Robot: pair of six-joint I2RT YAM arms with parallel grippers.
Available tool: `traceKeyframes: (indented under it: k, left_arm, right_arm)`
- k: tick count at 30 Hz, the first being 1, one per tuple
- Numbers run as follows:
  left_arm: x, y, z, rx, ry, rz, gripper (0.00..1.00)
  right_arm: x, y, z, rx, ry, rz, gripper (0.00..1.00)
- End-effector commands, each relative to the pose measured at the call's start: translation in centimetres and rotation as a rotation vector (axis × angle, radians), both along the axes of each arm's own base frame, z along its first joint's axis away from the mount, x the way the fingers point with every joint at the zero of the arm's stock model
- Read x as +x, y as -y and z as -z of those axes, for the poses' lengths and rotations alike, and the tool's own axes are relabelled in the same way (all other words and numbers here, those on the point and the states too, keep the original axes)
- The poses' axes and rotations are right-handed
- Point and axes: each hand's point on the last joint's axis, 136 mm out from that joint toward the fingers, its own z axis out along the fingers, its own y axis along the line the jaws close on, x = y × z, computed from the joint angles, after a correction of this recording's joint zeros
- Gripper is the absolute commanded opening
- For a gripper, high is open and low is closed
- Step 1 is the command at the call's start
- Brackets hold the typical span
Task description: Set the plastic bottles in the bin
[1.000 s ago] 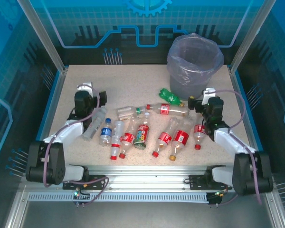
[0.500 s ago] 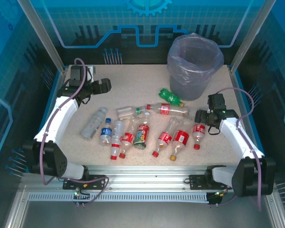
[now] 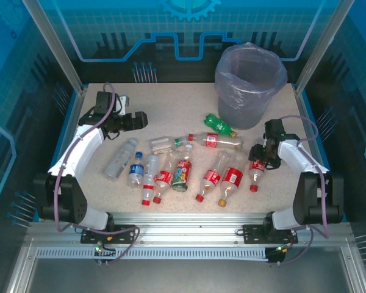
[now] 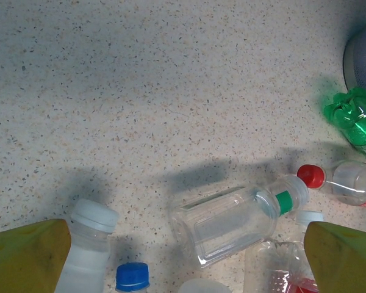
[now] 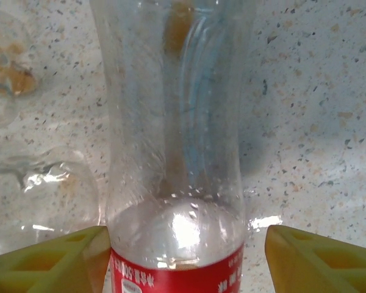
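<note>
Speckled beige tabletop (image 3: 189, 101) carries the plastic bottles (image 3: 183, 174), clear and crumpled, mostly red-capped with red labels, lying in a loose row mid-table near the lavender-lined grey bin (image 3: 250, 82) at the far right. Over one red-labelled bottle (image 5: 177, 122) the right gripper (image 5: 186, 259) straddles part-open, not clamped, while the left gripper (image 4: 186, 250) hangs spread wide and empty.

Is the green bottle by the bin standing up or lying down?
Lying down: the green bottle lies on its side on the table beside the upright bin, and looks crumpled in the left wrist view.
</note>
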Motion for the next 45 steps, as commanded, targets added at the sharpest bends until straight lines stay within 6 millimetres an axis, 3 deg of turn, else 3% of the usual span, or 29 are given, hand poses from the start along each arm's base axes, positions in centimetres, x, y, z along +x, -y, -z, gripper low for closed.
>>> traceKeyframes:
  k: [1,4,13,16,19,25,32,39,45]
  left_arm:
    - [-0.4,0.7,-0.4,-0.011,0.015,0.040,0.99]
    - [-0.6,0.8,-0.8,-0.014,0.023,0.038,0.99]
    - [-1.4,0.4,-1.2,0.002,0.023,0.019,0.99]
    - [-1.5,0.4,-1.3,-0.001,0.022,0.020,0.99]
    - [-1.5,0.5,-1.3,-0.004,0.020,0.020,0.99]
    - [-1.3,0.8,-0.2,-0.015,-0.006,0.030,0.99]
    - [-1.5,0.8,0.4,-0.010,-0.015,0.038,0.99]
    - [-1.6,0.8,0.6,-0.011,-0.019,0.041,0.99]
    - [-1.7,0.8,0.7,-0.010,-0.017,0.043,0.99]
  right_arm:
    - [1.2,0.0,0.1,0.025,0.013,0.001,0.73]
    - [1.4,0.3,0.9,0.020,-0.004,0.008,0.80]
    - [1.6,1.6,2.3,0.035,-0.002,0.048,0.63]
    - [1.3,1.9,1.5,0.017,0.014,0.049,0.60]
    - [1.1,2.7,-0.8,-0.005,0.063,0.063,0.59]
    - [0.4,4.1,-8.9,-0.059,0.249,0.084,0.58]
    - [-0.5,4.7,-21.7,-0.133,0.550,0.080,0.54]
    - [3.2,0.9,-34.7,-0.002,1.000,-0.080,0.52]
    - [7.4,-1.8,-42.2,0.082,1.270,-0.203,0.52]
